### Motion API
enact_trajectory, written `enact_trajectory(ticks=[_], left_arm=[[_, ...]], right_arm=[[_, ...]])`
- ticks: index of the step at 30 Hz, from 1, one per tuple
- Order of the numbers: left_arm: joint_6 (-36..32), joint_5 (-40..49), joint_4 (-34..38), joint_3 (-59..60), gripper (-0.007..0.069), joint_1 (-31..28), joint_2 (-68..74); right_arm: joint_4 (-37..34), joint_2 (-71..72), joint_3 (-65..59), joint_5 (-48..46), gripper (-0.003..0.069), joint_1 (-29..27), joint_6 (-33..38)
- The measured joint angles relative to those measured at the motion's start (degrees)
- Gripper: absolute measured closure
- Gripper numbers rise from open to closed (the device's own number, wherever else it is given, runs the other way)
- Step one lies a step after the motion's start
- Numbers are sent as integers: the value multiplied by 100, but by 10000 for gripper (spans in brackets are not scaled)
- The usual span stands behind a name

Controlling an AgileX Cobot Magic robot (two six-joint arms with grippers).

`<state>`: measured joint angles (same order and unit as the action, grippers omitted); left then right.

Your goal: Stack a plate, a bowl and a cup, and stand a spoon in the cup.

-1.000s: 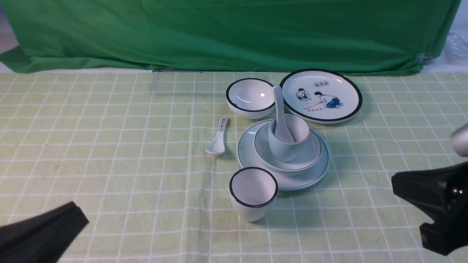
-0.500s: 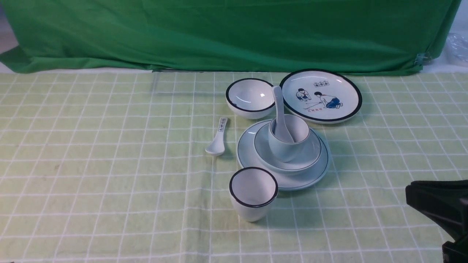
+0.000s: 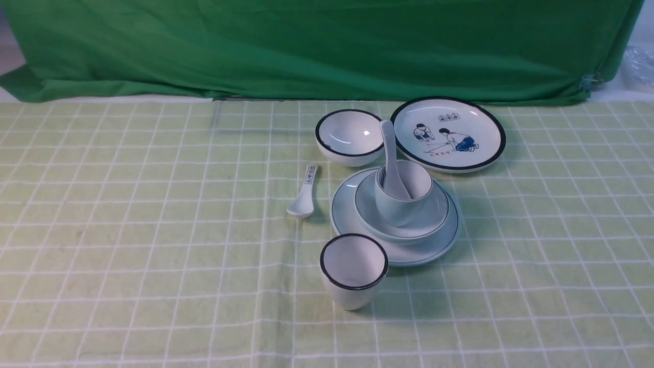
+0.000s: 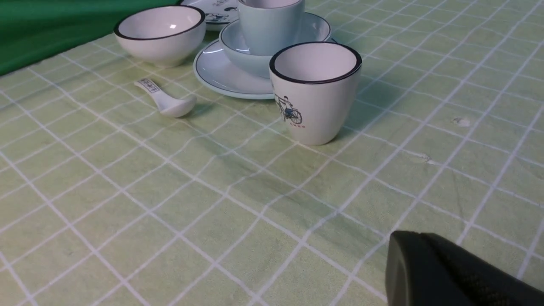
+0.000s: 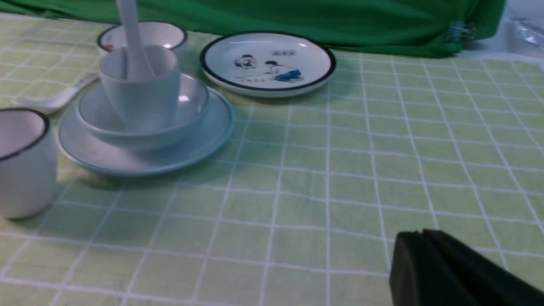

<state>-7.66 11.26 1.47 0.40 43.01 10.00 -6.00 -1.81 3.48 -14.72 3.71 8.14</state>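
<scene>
The pale plate (image 3: 352, 225) lies right of the table's middle with the wide shallow bowl (image 3: 434, 214) on it. The handleless pale cup (image 3: 398, 209) stands in the bowl. The plain white spoon (image 3: 391, 153) stands in the cup, handle leaning up and back. The stack also shows in the right wrist view: plate (image 5: 127, 159), bowl (image 5: 191, 106), cup (image 5: 140, 102), spoon (image 5: 129, 38). Neither gripper shows in the front view. My left gripper (image 4: 419, 233) is shut and empty, near the front, well short of the stack. My right gripper (image 5: 421, 230) is shut and empty, to the stack's right.
A black-rimmed cup (image 3: 353, 271) stands just in front of the stack. A black-rimmed bowl (image 3: 349, 137) and a cartoon plate (image 3: 448, 134) sit behind it. A small printed spoon (image 3: 304, 197) lies to its left. A green cloth (image 3: 306, 46) hangs at the back.
The left arm has sunk straight down and the right has drawn back toward me, and both have left the front view; the left went first, then the right. The dishes have not moved.
</scene>
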Motion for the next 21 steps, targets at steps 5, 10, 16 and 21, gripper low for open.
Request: enact_trajectory(ticks=[5, 10, 16, 21], left_arm=[[0, 6, -11, 0, 623, 0, 0], [0, 6, -22, 0, 623, 0, 0], [0, 6, -22, 0, 623, 0, 0], [-2, 6, -22, 0, 623, 0, 0]], right_arm=[[13, 171, -386, -102, 642, -86, -44], [14, 171, -388, -68, 638, -93, -123], [14, 171, -388, -68, 624, -93, -126], [14, 174, -388, -68, 616, -99, -126]])
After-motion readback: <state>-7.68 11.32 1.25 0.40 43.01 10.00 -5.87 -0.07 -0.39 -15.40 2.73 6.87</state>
